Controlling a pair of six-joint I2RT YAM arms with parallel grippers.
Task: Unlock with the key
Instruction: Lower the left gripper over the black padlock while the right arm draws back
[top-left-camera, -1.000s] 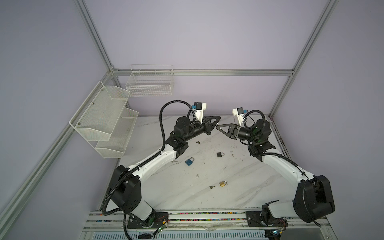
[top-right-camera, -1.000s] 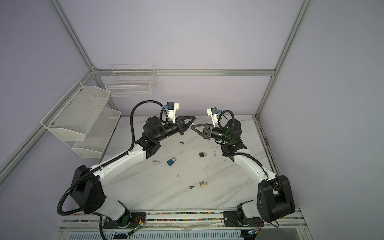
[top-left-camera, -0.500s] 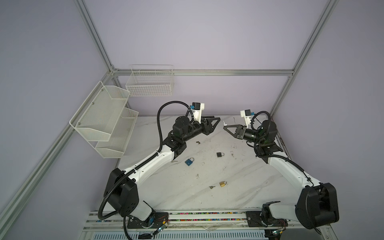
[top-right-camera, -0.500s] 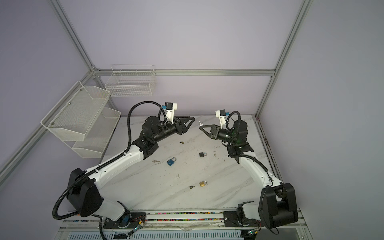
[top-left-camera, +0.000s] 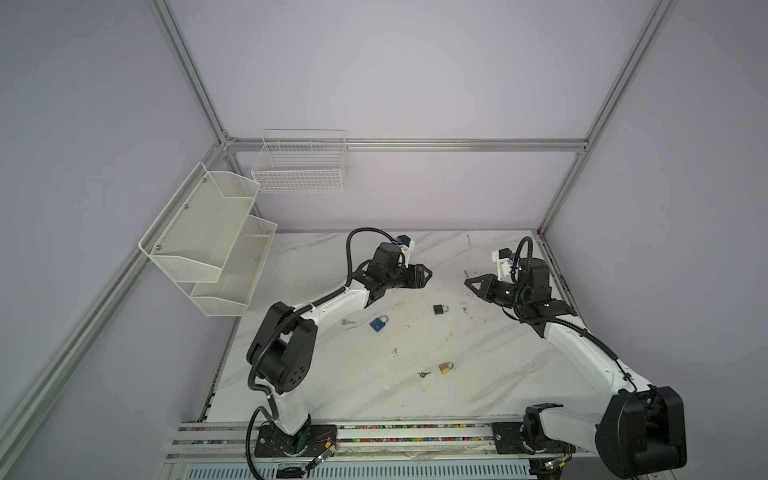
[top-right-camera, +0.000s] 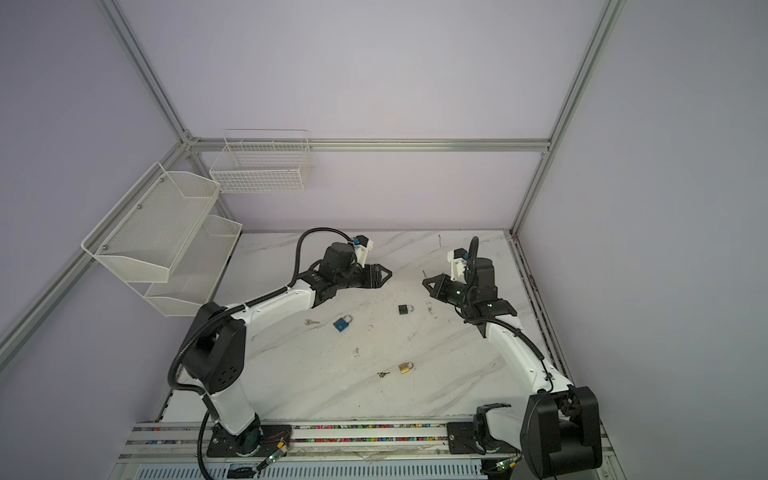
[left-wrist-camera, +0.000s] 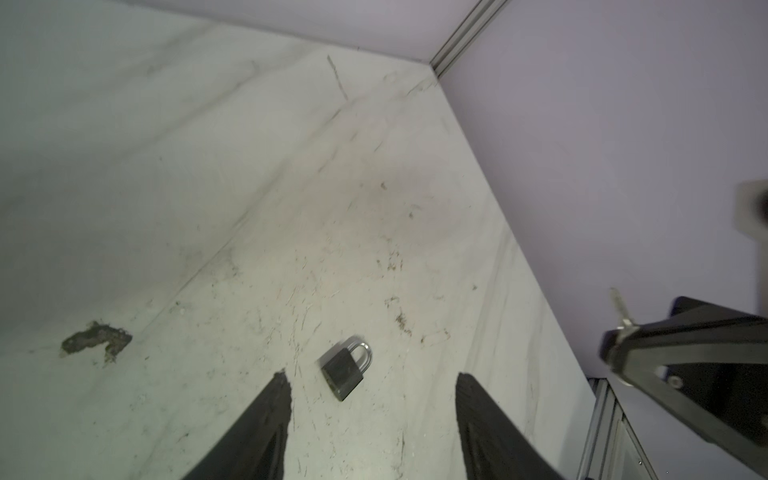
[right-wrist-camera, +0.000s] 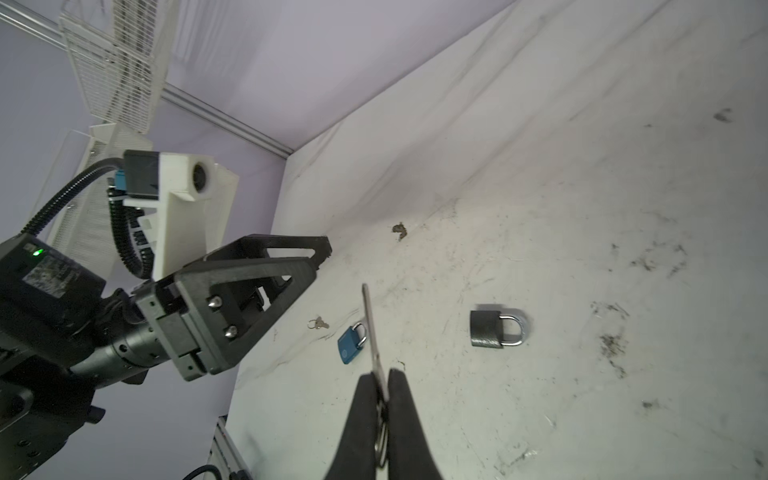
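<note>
My right gripper (right-wrist-camera: 379, 376) is shut on a silver key (right-wrist-camera: 368, 328); the blade sticks out past the fingertips and the key ring hangs between the fingers. In both top views the right gripper (top-left-camera: 467, 281) hovers at the table's right side, pointing left. My left gripper (left-wrist-camera: 372, 378) is open with nothing between its fingers, and it faces the right one across a gap (top-left-camera: 428, 275). A black padlock (top-left-camera: 439, 309) with its shackle closed lies flat on the table (top-left-camera: 478, 374) below that gap, just ahead of the left fingertips (left-wrist-camera: 343, 374).
A blue padlock (top-left-camera: 378, 324) lies near the left arm, with a loose key (top-left-camera: 347, 322) beside it. A brass padlock (top-left-camera: 445, 368) and a small key (top-left-camera: 423, 374) lie nearer the front. White mesh shelves (top-left-camera: 208, 232) and a wire basket (top-left-camera: 299, 166) hang on the left and back walls.
A second ago the two grippers stood almost tip to tip with the left one shut. The left has opened, and both arms have drawn apart; the right keeps the key.
</note>
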